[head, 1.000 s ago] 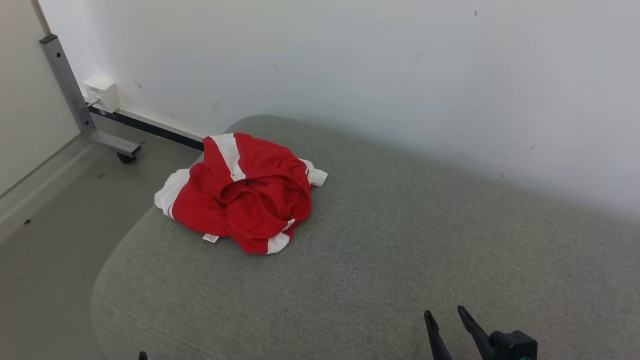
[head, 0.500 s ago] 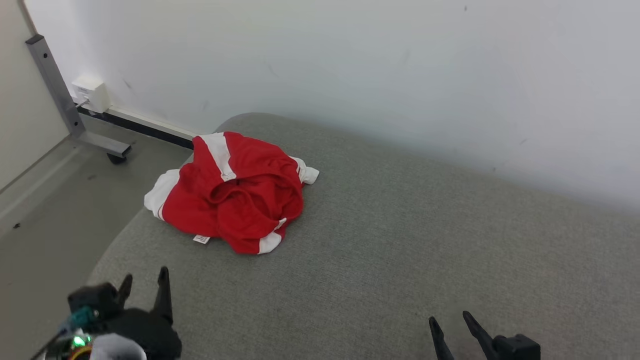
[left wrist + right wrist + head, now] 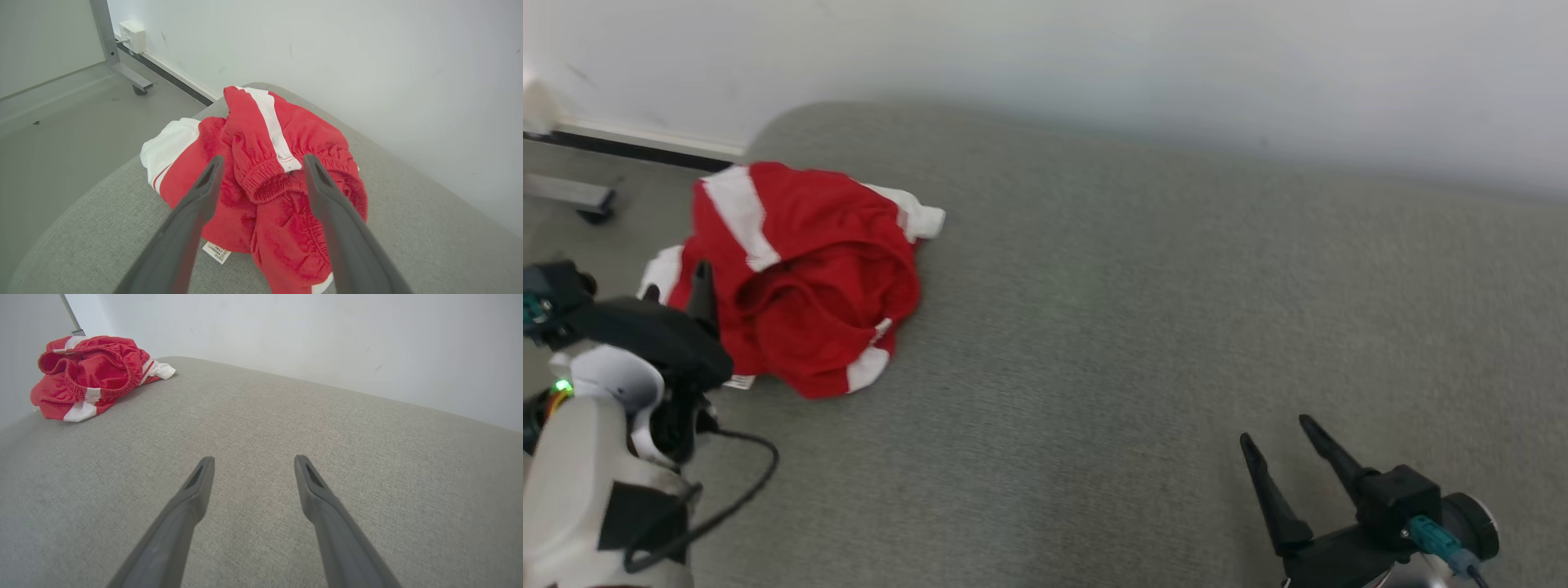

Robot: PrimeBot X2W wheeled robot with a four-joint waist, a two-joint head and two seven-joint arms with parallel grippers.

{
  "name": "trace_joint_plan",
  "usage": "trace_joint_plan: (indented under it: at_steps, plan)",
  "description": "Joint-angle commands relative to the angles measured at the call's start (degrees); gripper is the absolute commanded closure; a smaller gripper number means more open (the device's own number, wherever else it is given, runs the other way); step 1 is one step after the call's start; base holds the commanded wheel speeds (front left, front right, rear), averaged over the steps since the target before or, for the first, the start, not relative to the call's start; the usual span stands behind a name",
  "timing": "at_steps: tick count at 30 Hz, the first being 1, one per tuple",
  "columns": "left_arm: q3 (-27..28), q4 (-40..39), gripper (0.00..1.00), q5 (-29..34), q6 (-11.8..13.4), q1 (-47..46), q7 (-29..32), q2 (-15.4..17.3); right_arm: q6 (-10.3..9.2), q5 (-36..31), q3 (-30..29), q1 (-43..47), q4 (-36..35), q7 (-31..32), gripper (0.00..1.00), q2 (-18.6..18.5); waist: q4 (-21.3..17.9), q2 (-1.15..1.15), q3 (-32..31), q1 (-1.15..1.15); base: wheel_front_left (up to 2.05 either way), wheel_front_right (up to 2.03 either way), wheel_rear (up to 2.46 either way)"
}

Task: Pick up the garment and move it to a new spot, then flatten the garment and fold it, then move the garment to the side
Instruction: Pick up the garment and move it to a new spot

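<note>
A crumpled red garment (image 3: 800, 286) with white stripes and an elastic waistband lies at the left end of a grey upholstered seat (image 3: 1135, 327). My left gripper (image 3: 676, 287) is open and hangs just short of the garment's left side. In the left wrist view its fingers (image 3: 204, 192) frame the waistband of the garment (image 3: 278, 163) without touching it. My right gripper (image 3: 1276, 431) is open over bare cushion at the lower right, far from the cloth. In the right wrist view that gripper (image 3: 253, 458) holds nothing, and the garment (image 3: 90, 371) sits at the far upper left.
A white wall (image 3: 1094, 57) runs along the seat's far edge. Left of the seat the grey floor (image 3: 61, 122) drops away. A metal frame leg on a caster (image 3: 130, 77) and a white wall box (image 3: 132, 36) stand there.
The head camera has swung, shifting the whole picture. My left arm has risen into view and reached up to the garment's left side. The garment lies as before.
</note>
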Motion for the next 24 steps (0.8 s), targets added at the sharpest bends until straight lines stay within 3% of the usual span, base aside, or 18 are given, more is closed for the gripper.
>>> trace_joint_plan:
  at_steps: [1, 7, 15, 16, 17, 24]
  plan:
    - [0.5, 0.6, 0.0, -1.1, 0.3, -2.3, 0.8, 0.7, -0.12, -0.4, -0.4, -0.4, -1.4, 0.6, 0.0, -1.0, -9.5, -0.01, 9.9, -0.01, 0.0, 0.0, 0.0]
    - [-0.2, 5.3, 0.0, -0.7, 3.3, -6.5, 7.4, 1.7, -0.12, -0.5, -1.5, 0.5, -6.1, 2.4, 0.0, -2.0, -12.8, -0.01, 13.7, -0.01, 0.0, 0.0, 0.0]
    - [-2.3, 7.9, 0.0, 1.3, 6.2, -5.8, 9.5, 2.2, -0.12, -0.2, -1.7, 0.8, -6.9, 2.4, 0.0, -0.9, -14.2, -0.01, 14.0, -0.01, 0.0, 0.0, 0.0]
    - [-2.4, 8.0, 0.38, 1.3, 6.3, -5.5, 9.5, 2.3, -0.12, -0.1, -1.7, 0.9, -6.7, 2.3, 0.0, -0.8, -14.2, -0.01, 13.8, -0.01, 0.0, 0.0, 0.0]
    - [-2.6, 8.1, 1.0, 1.5, 6.3, -5.3, 9.4, 2.5, -0.12, 0.0, -1.6, 0.9, -6.5, 2.2, 0.0, -0.7, -14.2, -0.01, 13.5, -0.01, 0.0, 0.0, 0.0]
    - [-3.8, 7.2, 1.0, 2.8, 6.3, -4.5, 7.9, 3.8, -0.12, 0.7, -0.9, 1.0, -4.8, 1.3, 0.0, -0.2, -13.5, -0.01, 10.5, -0.01, 0.0, 0.0, 0.0]
